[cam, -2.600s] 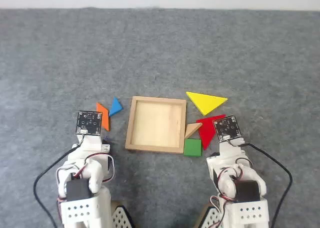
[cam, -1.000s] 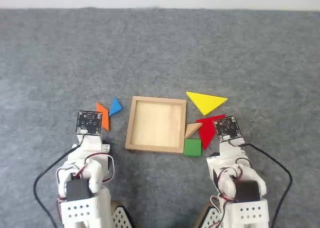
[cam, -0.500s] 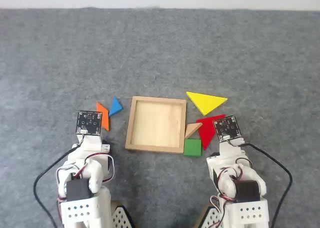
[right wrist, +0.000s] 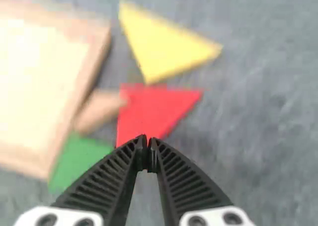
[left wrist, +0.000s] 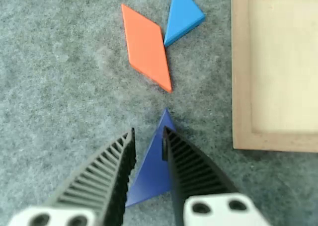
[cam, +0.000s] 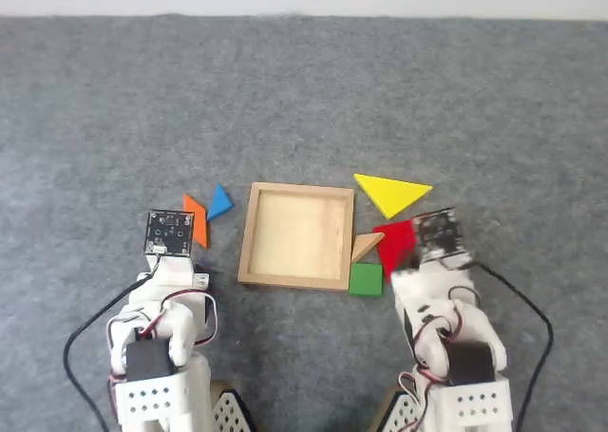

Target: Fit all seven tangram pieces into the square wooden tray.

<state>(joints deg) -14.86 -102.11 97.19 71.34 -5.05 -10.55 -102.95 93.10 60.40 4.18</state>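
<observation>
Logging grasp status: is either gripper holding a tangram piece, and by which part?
Nothing is held. The left gripper hangs slightly open over the flat dark blue triangle; the right gripper is shut, empty, above the red triangle.

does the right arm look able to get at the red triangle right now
Probably yes: the red triangle lies uncovered just ahead of its shut jaws, which would need to open first.

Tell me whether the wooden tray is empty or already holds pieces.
Empty. The tray shows bare wood inside its rim; the yellow triangle and orange piece lie outside it.
</observation>
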